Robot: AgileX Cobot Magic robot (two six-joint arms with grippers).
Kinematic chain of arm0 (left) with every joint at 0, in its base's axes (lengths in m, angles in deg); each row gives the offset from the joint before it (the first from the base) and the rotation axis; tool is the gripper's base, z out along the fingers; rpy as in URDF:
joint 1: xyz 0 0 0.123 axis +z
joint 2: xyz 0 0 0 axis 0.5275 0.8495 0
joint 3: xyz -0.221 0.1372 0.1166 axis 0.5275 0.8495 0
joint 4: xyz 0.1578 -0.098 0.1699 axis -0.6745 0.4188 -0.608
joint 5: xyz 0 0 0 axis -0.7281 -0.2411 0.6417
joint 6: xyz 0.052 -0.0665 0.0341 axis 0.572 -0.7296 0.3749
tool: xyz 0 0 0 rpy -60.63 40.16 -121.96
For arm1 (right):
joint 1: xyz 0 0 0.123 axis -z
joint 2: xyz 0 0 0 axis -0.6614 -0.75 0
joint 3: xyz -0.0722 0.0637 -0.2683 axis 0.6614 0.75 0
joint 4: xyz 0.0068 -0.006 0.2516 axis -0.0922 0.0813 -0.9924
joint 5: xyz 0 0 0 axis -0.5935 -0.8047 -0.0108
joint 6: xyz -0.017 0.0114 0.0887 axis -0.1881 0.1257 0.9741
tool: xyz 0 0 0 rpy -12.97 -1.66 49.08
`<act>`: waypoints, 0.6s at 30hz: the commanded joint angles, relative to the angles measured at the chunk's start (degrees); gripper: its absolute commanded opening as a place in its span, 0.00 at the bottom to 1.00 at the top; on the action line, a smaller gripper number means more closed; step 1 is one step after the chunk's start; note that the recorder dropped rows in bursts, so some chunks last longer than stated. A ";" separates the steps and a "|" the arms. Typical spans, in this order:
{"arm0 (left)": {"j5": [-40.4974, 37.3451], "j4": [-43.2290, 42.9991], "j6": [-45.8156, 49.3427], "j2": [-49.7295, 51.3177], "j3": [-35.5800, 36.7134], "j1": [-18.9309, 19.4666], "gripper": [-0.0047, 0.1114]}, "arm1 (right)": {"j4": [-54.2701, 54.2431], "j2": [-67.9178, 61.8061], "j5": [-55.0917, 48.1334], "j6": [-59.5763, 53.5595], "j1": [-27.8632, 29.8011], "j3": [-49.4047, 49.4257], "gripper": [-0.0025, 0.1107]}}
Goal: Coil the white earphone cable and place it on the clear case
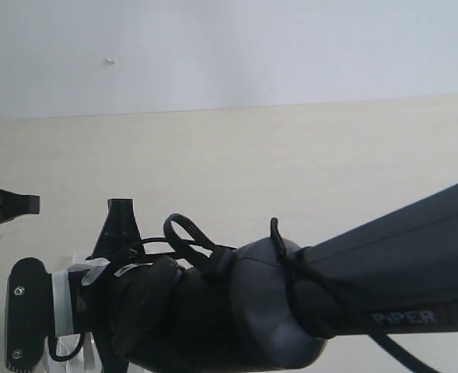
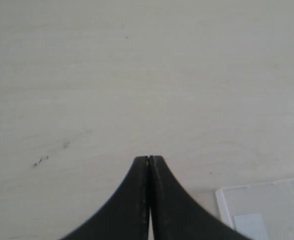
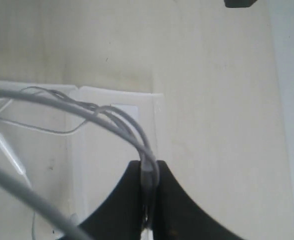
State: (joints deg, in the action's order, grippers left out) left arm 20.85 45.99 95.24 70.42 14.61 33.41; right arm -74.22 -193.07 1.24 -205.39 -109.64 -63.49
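In the right wrist view my right gripper [image 3: 147, 170] is shut on several strands of the white earphone cable [image 3: 89, 107]. The strands arc away from the jaws over the clear case [image 3: 112, 150]. The case lies flat on the table, with its whitish label [image 3: 125, 109] just beyond the cable. An earbud [image 3: 11, 152] and thin loose loops rest over the case's other half. My left gripper [image 2: 149, 159] is shut with nothing in it, and a corner of the case [image 2: 266, 200] lies beside it. In the exterior view the right arm [image 1: 306, 295] hides the cable and most of the case.
The pale wooden table [image 1: 291, 155] stretches back to a white wall [image 1: 229, 47]. The left gripper's tip [image 1: 34, 204] pokes in at the exterior view's left edge. Black robot cables [image 1: 186, 233] loop over the right arm's wrist.
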 commanded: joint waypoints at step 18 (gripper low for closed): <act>0.20 0.04 -0.31 -0.25 0.16 0.16 0.04 | 2.83 0.15 -3.38 -1.33 -0.02 1.03 0.20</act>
State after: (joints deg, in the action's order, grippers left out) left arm 20.85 45.99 95.24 70.42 14.61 33.41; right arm -71.60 -193.07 -0.06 -205.39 -109.64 -62.72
